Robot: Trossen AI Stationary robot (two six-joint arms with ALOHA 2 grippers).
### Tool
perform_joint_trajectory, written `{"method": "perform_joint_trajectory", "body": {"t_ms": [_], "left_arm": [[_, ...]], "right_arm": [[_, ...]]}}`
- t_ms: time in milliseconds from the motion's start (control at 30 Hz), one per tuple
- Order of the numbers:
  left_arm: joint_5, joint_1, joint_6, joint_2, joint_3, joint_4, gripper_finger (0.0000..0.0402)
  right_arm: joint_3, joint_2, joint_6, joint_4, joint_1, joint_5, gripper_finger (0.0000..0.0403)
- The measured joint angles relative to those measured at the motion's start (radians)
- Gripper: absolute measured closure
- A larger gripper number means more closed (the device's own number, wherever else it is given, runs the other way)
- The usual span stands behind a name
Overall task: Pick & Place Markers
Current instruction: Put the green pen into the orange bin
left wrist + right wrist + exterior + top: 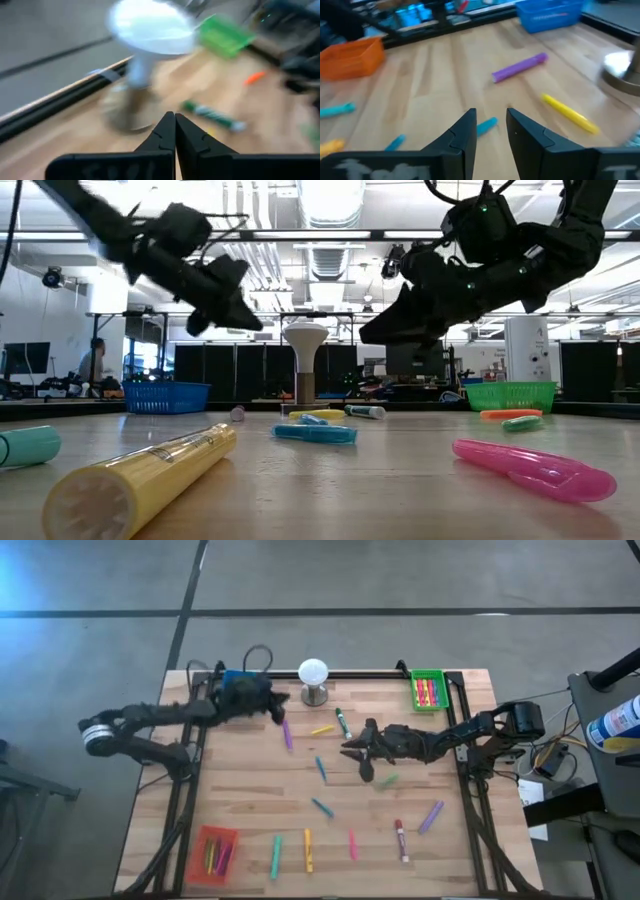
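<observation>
Low view: yellow marker [140, 475] nearest cam, end-on, cut off at frame edge; pink marker [535, 468] to its right. Left wrist view blurred; left gripper [175, 131] fingers pressed together, nothing held, near white ball stand [314, 680]. Right gripper [491, 131] fingers part-open, empty, above desk [250, 790] centre. Markers [308, 850] scattered flat on desk; some in green tray [428, 690].

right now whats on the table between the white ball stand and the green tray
In the high view, between the white ball stand and green tray: only bare wood; the green marker lies nearer.
</observation>
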Motion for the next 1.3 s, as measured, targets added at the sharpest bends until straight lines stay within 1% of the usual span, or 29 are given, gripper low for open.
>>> {"method": "perform_joint_trajectory", "body": {"t_ms": [100, 200, 300, 367, 433, 600, 667, 733, 800, 900, 967, 1100, 1200, 1300], "left_arm": [[0.0, -0.089, -0.043, 0.014, -0.15, 0.317, 0.0401], [0.0, -0.163, -0.063, 0.044, -0.272, 0.595, 0.0401], [-0.001, -0.207, -0.052, 0.063, -0.351, 0.778, 0.0401], [-0.001, -0.219, -0.034, 0.067, -0.379, 0.846, 0.0401], [-0.002, -0.22, -0.031, 0.067, -0.394, 0.867, 0.0401], [-0.001, -0.22, -0.029, 0.067, -0.402, 0.861, 0.0401], [0.0, -0.22, -0.029, 0.067, -0.404, 0.861, 0.0401], [0.0, -0.22, -0.029, 0.067, -0.403, 0.861, 0.0401], [0.0, -0.22, -0.028, 0.067, -0.402, 0.861, 0.0401], [0.001, -0.22, -0.014, 0.069, -0.403, 0.854, 0.0401], [0.001, -0.22, -0.006, 0.071, -0.404, 0.845, 0.0401], [0.001, -0.22, -0.004, 0.071, -0.404, 0.842, 0.0401], [0.002, -0.22, -0.001, 0.071, -0.404, 0.841, 0.0401], [0.002, -0.22, 0.007, 0.071, -0.403, 0.841, 0.0401]], "right_arm": [[0.0, -0.007, 0.035, -0.032, 0.0, 0.058, 0.0297], [0.015, -0.016, 0.082, -0.111, 0.0, 0.147, 0.0279], [0.051, -0.021, 0.15, -0.243, 0.0, 0.244, 0.0254], [0.083, -0.021, 0.194, -0.358, 0.0, 0.267, 0.0237], [0.125, -0.021, 0.244, -0.515, 0.0, 0.276, 0.0218], [0.267, -0.023, 0.331, -1.015, 0.002, 0.277, 0.0177], [0.316, -0.024, 0.349, -1.176, 0.013, 0.272, 0.0164], [0.354, -0.024, 0.343, -1.309, 0.035, 0.231, 0.0155], [0.38, -0.024, 0.288, -1.409, 0.067, 0.15, 0.015], [0.391, -0.024, 0.159, -1.485, 0.127, 0.0, 0.0148], [0.386, -0.024, 0.09, -1.484, 0.17, -0.058, 0.0152], [0.372, -0.016, 0.001, -1.479, 0.225, -0.069, 0.0165], [0.376, 0.001, -0.021, -1.475, 0.226, -0.071, 0.0178], [0.378, 0.02, -0.049, -1.429, 0.225, -0.068, 0.0193]]}}
